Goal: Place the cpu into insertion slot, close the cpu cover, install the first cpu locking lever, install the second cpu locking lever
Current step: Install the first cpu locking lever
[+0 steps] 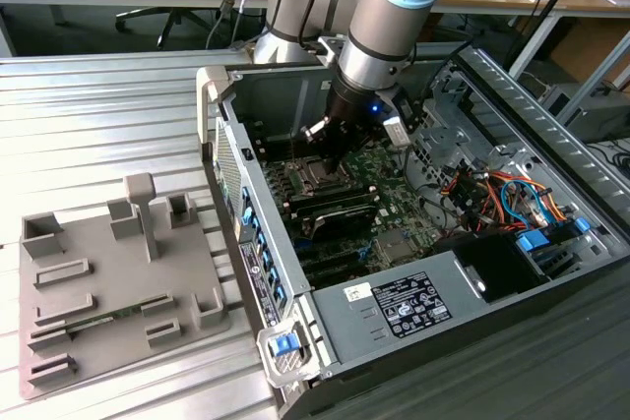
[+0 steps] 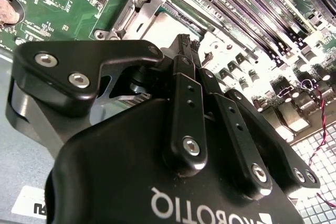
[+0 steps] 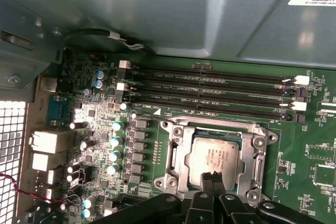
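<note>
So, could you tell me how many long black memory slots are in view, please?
4 memory slots: the first nearest the case wall, then a second, a third, and the fourth beside the socket.

Gripper point(image 2: 185, 43) body blocks most of the insertion slot point(image 2: 139, 17) in the second wrist view; cpu top there is washed out. In the exterior view the arm hides the slot's far side. Levers beside the slot: latch state unreadable.
</note>
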`<state>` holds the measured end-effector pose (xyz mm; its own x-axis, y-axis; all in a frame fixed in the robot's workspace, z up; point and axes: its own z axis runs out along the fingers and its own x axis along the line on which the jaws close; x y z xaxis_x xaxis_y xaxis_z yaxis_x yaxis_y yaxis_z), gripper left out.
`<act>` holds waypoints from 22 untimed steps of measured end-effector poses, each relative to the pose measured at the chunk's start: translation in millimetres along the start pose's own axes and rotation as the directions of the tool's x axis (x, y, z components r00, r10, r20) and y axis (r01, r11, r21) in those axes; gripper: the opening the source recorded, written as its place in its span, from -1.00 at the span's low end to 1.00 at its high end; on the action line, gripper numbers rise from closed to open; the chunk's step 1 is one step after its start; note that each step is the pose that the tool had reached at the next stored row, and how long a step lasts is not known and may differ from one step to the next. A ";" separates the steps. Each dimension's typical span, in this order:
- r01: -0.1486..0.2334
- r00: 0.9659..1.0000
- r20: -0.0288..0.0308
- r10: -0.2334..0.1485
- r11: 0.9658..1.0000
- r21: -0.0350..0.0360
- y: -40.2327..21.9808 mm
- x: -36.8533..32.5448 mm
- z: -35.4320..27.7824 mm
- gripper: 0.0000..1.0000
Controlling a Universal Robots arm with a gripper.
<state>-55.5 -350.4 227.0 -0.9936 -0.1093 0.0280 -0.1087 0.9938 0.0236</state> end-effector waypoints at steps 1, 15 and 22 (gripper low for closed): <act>0.000 1.000 0.000 0.000 1.000 0.000 0.0 0.4 0.0 -0.78; 0.000 1.000 0.000 0.000 1.000 0.000 0.3 3.1 0.1 -0.78; 0.000 1.000 0.000 0.000 1.000 0.000 0.5 4.6 0.1 -0.78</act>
<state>-60.1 -350.4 227.0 -0.9936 -0.1092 0.0281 -0.1085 0.9938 0.0236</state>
